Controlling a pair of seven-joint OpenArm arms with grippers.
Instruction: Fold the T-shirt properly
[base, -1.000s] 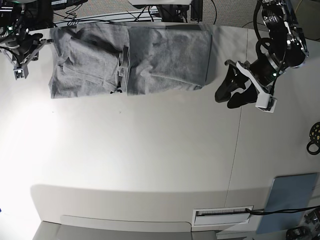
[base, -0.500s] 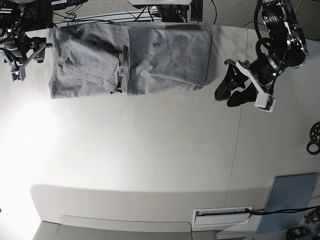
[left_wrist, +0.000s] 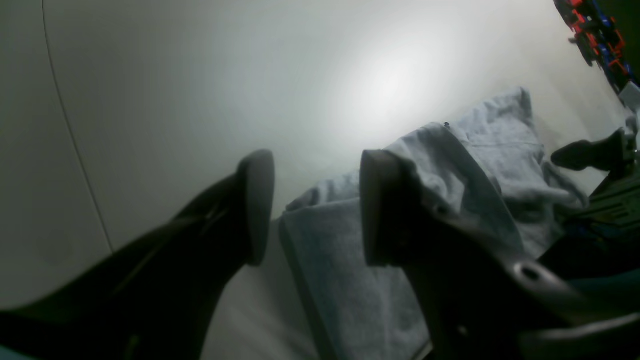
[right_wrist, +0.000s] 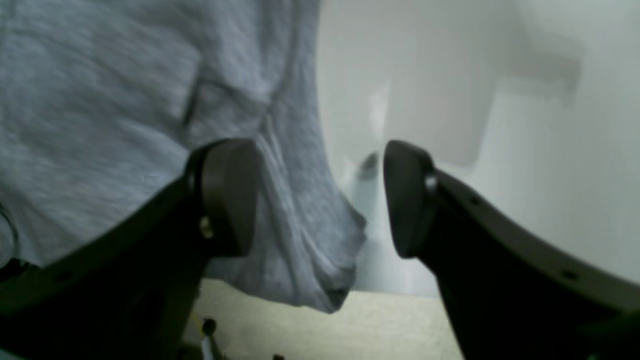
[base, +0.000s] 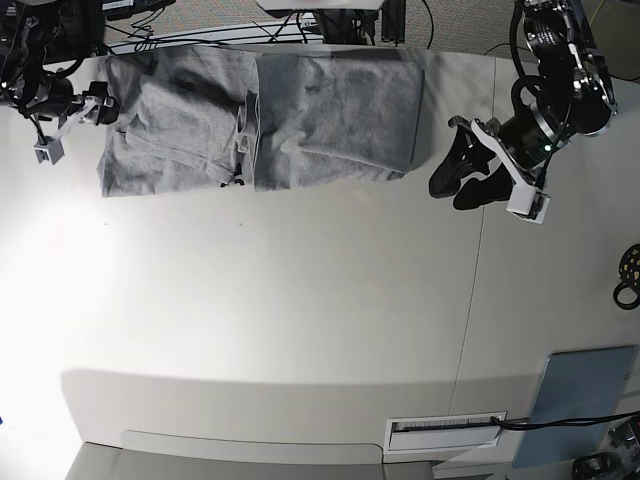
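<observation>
The heather-grey T-shirt (base: 260, 115) lies folded in a long band along the table's far edge, plain side up. My right gripper (base: 98, 108) is open at the shirt's left end. In the right wrist view (right_wrist: 320, 200) one finger (right_wrist: 227, 195) is over the cloth (right_wrist: 125, 110) and a shirt corner sits between the jaws. My left gripper (base: 448, 195) is open and empty just off the shirt's right end. In the left wrist view (left_wrist: 315, 210) the shirt's folded edge (left_wrist: 345, 280) shows between and beyond the fingers.
A blue-grey pad (base: 585, 390) lies at the near right. A white labelled box (base: 445, 432) sits at the near edge. A black ring-shaped object (base: 628, 275) is at the right edge. Cables (base: 300, 25) run behind the table's far edge.
My right gripper has come down and opened wider at the shirt's left end. The left gripper has barely moved. The shirt lies as before.
</observation>
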